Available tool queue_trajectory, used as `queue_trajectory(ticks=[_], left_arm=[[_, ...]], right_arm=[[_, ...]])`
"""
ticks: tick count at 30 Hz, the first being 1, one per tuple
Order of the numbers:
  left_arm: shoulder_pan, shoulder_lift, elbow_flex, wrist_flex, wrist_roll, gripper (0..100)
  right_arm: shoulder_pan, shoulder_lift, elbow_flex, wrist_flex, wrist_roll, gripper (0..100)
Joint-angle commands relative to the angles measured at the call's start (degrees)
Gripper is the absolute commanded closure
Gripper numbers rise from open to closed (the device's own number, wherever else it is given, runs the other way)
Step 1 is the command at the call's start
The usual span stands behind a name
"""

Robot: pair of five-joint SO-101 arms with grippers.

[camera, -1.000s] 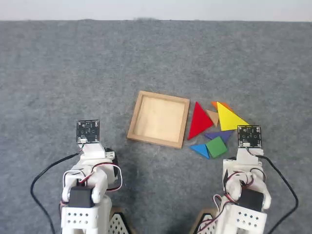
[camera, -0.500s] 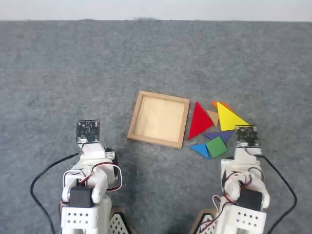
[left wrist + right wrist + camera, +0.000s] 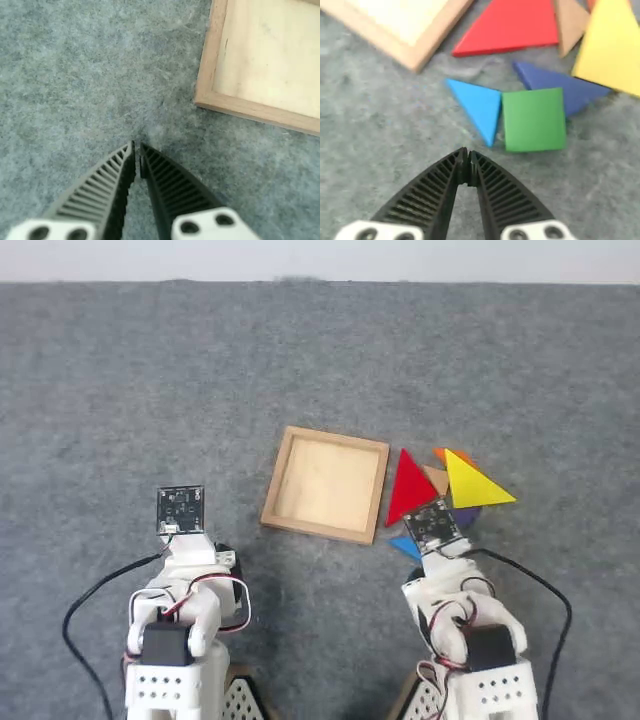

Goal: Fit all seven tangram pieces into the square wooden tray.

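My right gripper point(image 3: 466, 162) is clenched on nothing above the grey carpet point(image 3: 150, 390). Just ahead of its tips lie the light blue wooden triangle point(image 3: 477, 105) and the green wooden square point(image 3: 534, 118), which touch each other. Beyond them are the dark blue parallelogram point(image 3: 555, 85), the large red triangle point(image 3: 512, 27) and the large yellow triangle point(image 3: 612, 50). The square wooden tray point(image 3: 320, 529) sits just beside the red triangle. My left gripper point(image 3: 136, 150) is also clenched, near the tray's corner but apart from it.

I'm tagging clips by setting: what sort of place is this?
Likely a robotics lab bench: a left arm and right arm side by side at a grey fabric-covered table, with a wooden tray and coloured tangram pieces set out.
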Motion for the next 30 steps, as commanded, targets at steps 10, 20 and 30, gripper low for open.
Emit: queue_trajectory(ticks=[10,20,30], left_arm=[[-0.35,-1.14,-0.75,0.26,-0.88,99],[-0.35,-1.14,-0.75,0.26,-0.88,99],[-0.35,-1.14,-0.75,0.26,-0.88,99]], right_arm=[[25.19,-1.19,-13.45,-8.84,13.80,95.7],[21.23,24.75,-32.88,-8.48,13.63,92.6],[13.58,70.29,-54.68,-7.43,14.42,88.0]])
